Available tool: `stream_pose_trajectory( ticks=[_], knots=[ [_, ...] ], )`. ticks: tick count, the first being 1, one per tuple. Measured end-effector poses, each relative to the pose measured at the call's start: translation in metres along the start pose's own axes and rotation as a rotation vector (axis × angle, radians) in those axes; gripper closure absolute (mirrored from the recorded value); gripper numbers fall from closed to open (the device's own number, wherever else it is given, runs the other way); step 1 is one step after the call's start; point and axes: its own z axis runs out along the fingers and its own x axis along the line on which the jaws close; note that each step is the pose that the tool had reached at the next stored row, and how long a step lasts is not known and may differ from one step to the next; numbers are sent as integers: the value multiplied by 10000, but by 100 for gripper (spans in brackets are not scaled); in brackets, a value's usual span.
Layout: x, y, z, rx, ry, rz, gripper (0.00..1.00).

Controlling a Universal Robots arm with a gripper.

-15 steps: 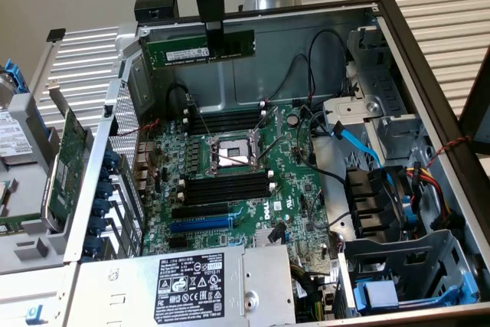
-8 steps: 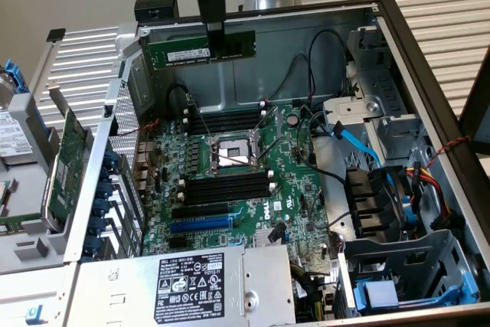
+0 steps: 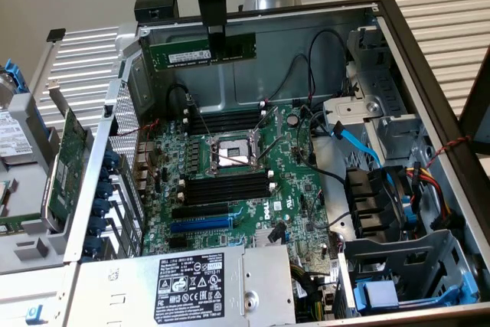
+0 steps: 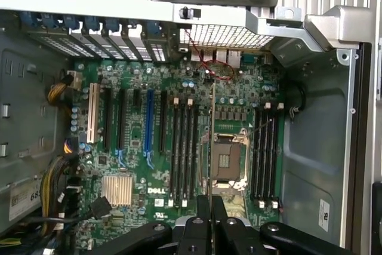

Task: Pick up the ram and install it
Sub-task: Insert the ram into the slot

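Gripper [image 3: 217, 42] has the ram [image 3: 180, 55] pinched, hanging level above the motherboard [image 3: 295, 181] inside the open PC case [image 3: 429, 97].

Watching from my console, I counted one long, narrow green circuit-board ram [image 3: 180, 55] and one black two-fingered gripper [image 3: 215, 40]. I saw one large green motherboard [image 3: 295, 189]. On it I made out two banks of long black memory slots [image 3: 226, 122], one square metal-framed processor socket [image 3: 228, 152], one long blue expansion slot [image 3: 199, 224], one cream expansion slot [image 4: 92, 111] and one square finned silver heatsink [image 4: 116, 190]. I also tallied one green expansion card [image 3: 65, 160] and one flat light-blue cable [image 3: 358, 145].
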Motion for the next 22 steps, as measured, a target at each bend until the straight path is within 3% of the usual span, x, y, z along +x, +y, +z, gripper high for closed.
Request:
stream_pose_trajectory(
  ticks=[4,10,13,16,22],
  knots=[
    [8,-1,23,-4,-54,-2,87],
    [32,0,69,-107,-55,6,87],
    [33,0,87,-110,0,8,87],
    [34,0,97,-111,193,10,87],
    [34,0,99,-95,202,21,87]
  ],
)
